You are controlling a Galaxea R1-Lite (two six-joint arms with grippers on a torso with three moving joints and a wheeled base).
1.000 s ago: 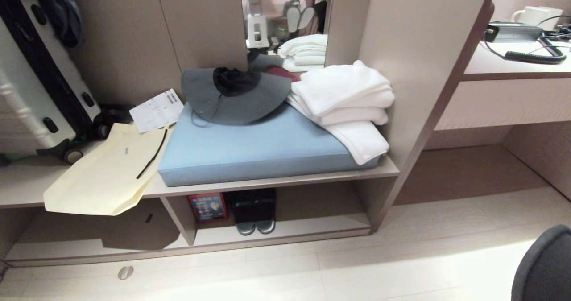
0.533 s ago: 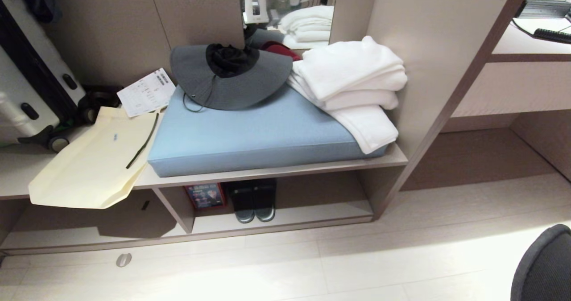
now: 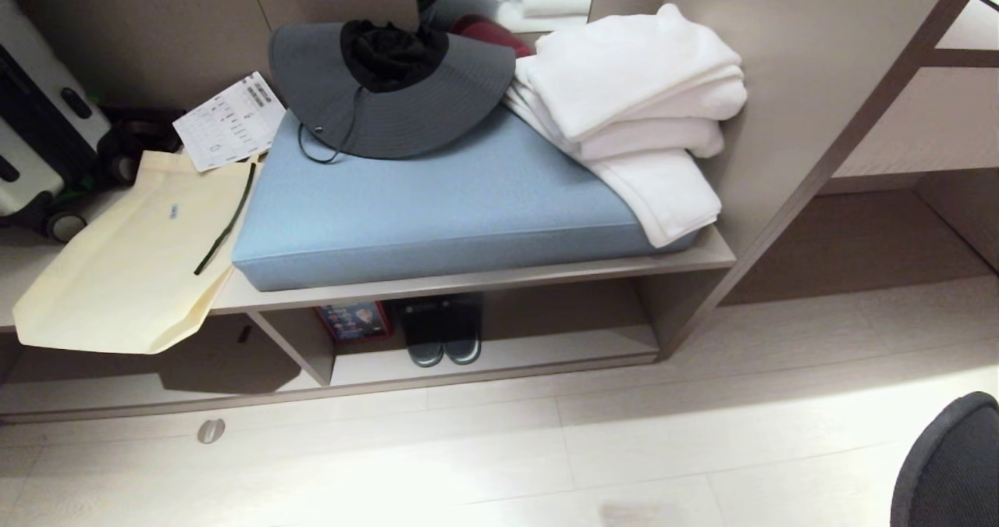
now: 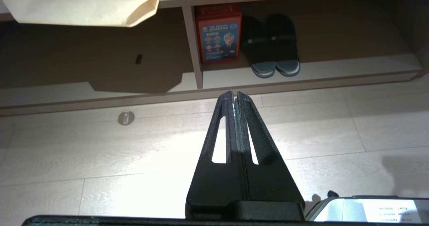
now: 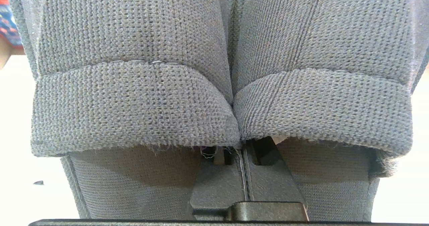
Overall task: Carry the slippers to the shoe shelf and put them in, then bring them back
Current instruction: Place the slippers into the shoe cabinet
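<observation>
Before the shelf [image 3: 546, 353], my view has dipped, the camera's move and nothing else's. Right gripper [image 5: 241, 152] pinches the slippers [image 5: 134, 108], short of the shelf; left gripper [image 4: 233, 95] pressed together, empty — delivery pending.

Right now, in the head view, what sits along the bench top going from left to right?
Suitcase → cream bag → blue cushion → folded white towels. The printed sheet and grey hat overlap these, so they are left out.
</observation>
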